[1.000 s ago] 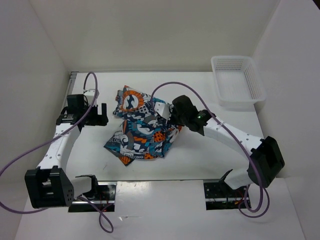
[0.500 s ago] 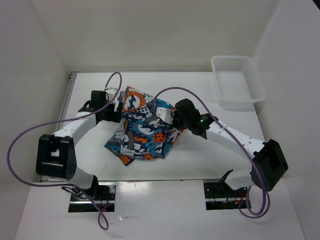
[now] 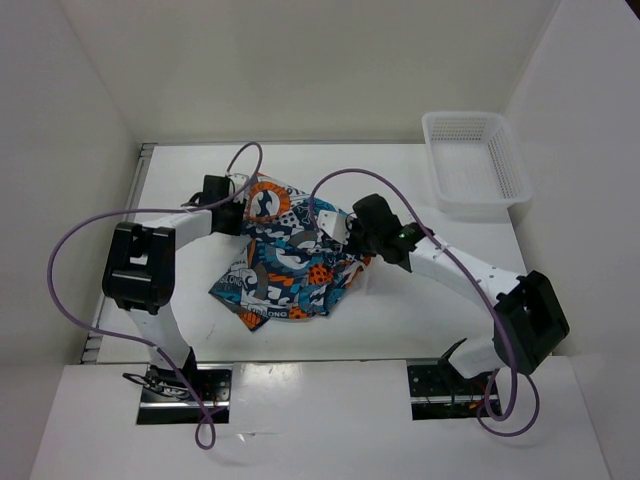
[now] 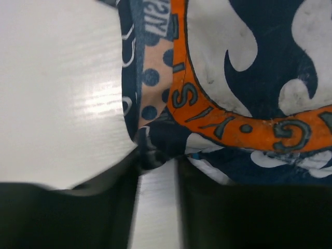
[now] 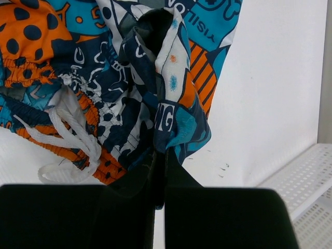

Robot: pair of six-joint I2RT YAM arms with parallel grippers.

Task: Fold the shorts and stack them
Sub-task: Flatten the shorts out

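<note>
The shorts (image 3: 285, 260) are lying crumpled in the middle of the table (image 3: 430, 320), and the right gripper (image 5: 160, 158) is pinching a bunched fold at their right edge, jaws tight together. The left gripper (image 4: 155, 163) is straddling the far-left hem, jaws partly apart with bare table showing between. I'd say it is already squeezing shut on the cloth, so the spreading pull isn't slipping.
</note>
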